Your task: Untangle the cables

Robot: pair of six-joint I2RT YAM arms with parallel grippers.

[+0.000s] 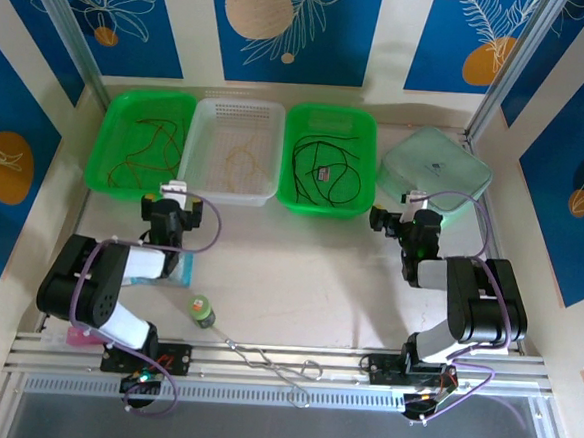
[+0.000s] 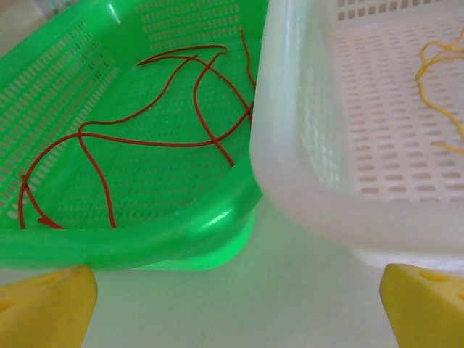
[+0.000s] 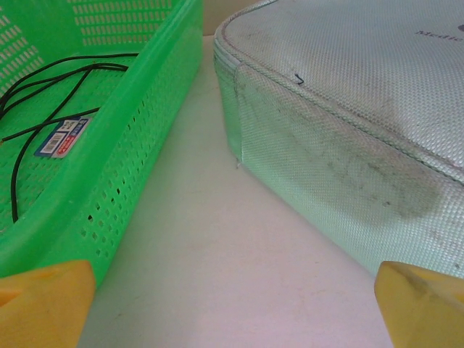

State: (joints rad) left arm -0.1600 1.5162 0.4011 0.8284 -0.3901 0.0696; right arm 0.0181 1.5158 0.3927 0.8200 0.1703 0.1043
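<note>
Plainly, the left pincer (image 2: 232, 312) gaped empty, thin red cables (image 2: 174, 145) ahead-left. The right pincer (image 3: 232, 308) gaped empty, thin black cables (image 3: 80, 67) ahead-left.

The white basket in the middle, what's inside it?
Inside the white basket lies one yellow-tan cable, loosely looped on the perforated floor. In the left wrist view, the basket's near wall covers the part of the floor just behind it.
</note>
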